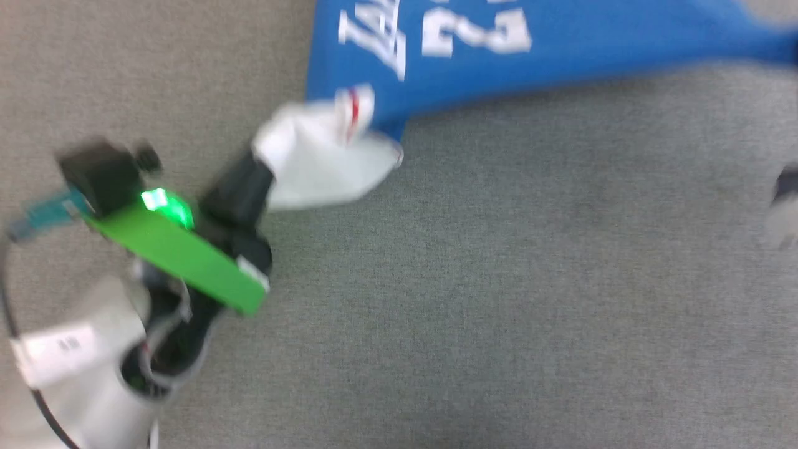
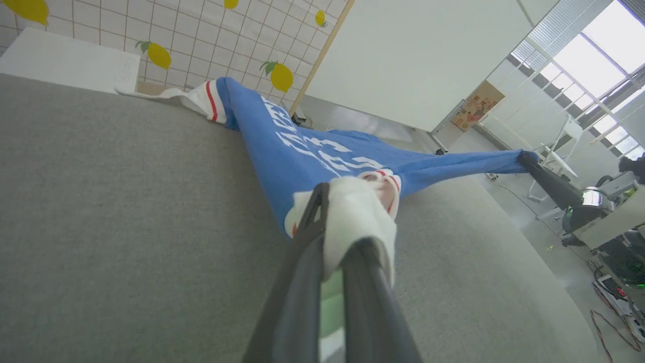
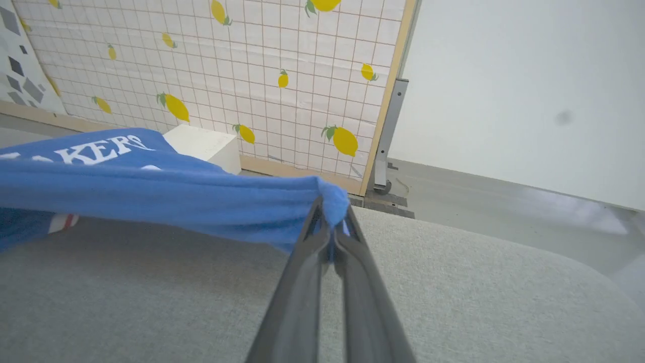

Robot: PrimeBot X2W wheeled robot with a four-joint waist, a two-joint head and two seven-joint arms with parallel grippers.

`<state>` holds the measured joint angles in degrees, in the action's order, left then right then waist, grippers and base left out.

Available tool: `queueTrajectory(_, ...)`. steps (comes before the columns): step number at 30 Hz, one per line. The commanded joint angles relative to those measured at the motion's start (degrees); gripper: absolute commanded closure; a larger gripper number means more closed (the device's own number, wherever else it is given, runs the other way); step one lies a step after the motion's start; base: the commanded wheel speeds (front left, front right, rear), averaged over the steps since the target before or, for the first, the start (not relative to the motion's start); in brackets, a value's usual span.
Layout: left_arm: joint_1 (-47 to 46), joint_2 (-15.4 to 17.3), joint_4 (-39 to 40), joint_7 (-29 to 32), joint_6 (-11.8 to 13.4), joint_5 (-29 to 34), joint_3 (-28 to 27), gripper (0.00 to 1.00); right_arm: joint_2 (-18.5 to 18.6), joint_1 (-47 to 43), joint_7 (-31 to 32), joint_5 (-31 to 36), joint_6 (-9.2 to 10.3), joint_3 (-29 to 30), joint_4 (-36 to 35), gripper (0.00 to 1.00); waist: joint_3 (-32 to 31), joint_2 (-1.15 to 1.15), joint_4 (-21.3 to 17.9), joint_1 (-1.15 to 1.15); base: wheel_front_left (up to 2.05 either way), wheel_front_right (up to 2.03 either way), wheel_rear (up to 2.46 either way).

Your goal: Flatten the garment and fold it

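**Left gripper (image 2: 335, 212) on a sleeve, right gripper (image 3: 330, 222) on a blue corner**

Both pairs of jaws are pressed together on cloth. The left pinches a white sleeve at lower centre of the left wrist view, and the right pinches a bunched blue edge at mid-frame of its own view. The garment (image 1: 561, 50) is stretched between them, partly lifted off the grey tabletop (image 1: 499, 299). Even tension is best held while the cloth is lowered flat. A white block (image 3: 206, 146) by the lemon-patterned panel (image 3: 262, 75), left of centre in the right wrist view, could be snagged by the far sleeve.
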<state>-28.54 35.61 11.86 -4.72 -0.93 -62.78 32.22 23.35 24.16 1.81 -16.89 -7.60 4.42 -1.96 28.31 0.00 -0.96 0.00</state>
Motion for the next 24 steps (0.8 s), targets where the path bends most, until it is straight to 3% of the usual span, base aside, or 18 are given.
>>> queueTrajectory(1,2.55,0.83,-0.51,-0.44,0.68,0.39,0.62,1.00,-1.60,-3.08,0.36,-0.28,0.11,1.10,-1.16,1.00,-2.25,0.00,-0.03,0.00,0.00,0.00,0.00)
queueTrajectory(9,14.25,0.38,-5.44,-0.11,2.91,-3.49,3.90,1.00,-7.24,-17.59,4.15,-1.75,0.11,2.07,-1.66,1.00,-8.61,0.00,-0.24,0.00,0.00,0.00,0.00)
queueTrajectory(16,23.74,0.22,-8.05,-0.11,3.39,-8.90,4.98,1.00,-8.75,-26.94,9.22,-4.41,0.11,2.07,0.25,1.00,-14.59,0.00,-0.94,0.00,0.00,0.00,0.00)
queueTrajectory(24,32.28,2.19,-6.46,-0.30,3.91,-12.75,5.28,1.00,-9.63,-37.14,17.85,-8.93,0.11,3.22,-1.73,1.00,-20.35,0.00,-1.62,0.00,0.00,0.00,0.00)
